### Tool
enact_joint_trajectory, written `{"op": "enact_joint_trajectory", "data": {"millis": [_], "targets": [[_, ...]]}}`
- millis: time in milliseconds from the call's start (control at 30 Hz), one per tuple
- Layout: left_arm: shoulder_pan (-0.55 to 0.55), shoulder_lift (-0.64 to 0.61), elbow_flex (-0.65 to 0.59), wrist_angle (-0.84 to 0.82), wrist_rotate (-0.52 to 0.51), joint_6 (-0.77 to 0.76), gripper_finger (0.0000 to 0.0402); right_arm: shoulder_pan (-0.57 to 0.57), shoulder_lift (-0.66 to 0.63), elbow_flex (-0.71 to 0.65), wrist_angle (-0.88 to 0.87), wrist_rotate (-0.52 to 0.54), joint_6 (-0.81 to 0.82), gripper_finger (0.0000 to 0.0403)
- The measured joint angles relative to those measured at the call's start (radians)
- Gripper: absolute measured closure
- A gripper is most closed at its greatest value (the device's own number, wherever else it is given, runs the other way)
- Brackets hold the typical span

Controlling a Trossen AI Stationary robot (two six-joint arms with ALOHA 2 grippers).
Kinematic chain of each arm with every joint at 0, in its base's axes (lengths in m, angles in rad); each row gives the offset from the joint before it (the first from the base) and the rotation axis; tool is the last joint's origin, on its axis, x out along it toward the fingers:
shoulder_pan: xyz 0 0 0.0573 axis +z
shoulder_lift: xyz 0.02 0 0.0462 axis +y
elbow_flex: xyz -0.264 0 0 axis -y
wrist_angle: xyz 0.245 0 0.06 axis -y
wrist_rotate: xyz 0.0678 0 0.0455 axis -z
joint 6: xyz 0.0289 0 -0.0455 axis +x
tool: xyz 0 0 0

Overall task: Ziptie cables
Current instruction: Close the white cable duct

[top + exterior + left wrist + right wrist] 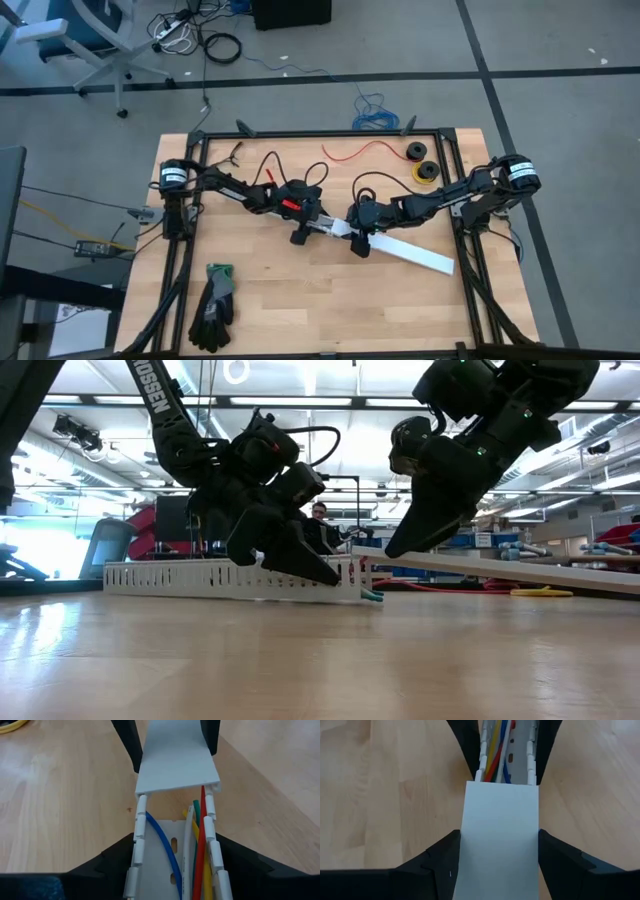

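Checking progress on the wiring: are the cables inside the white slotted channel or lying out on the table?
Inside. The left wrist view shows the cables running along the white channel, between its slotted walls, under the flat cover.

Under the white cover [177,762] the cables [200,845] vanish from my sight. My left gripper [300,237] hides the channel [172,845] from above. The channel's near end is cut off. Cannot tell whether any ziptie is on.
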Motion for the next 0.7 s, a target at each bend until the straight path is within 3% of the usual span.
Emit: {"op": "enact_joint_trajectory", "data": {"millis": [300,700], "targets": [[0.000,0.000,0.000,0.003,-0.008,0.000,0.0152,-0.001,0.000,0.000,-0.001,0.001,-0.048,0.0171],[0.000,0.000,0.005,0.017,-0.011,-0.025,0.0152,-0.001,0.001,0.000,0.040,0.054,-0.082,0.0132]]}}
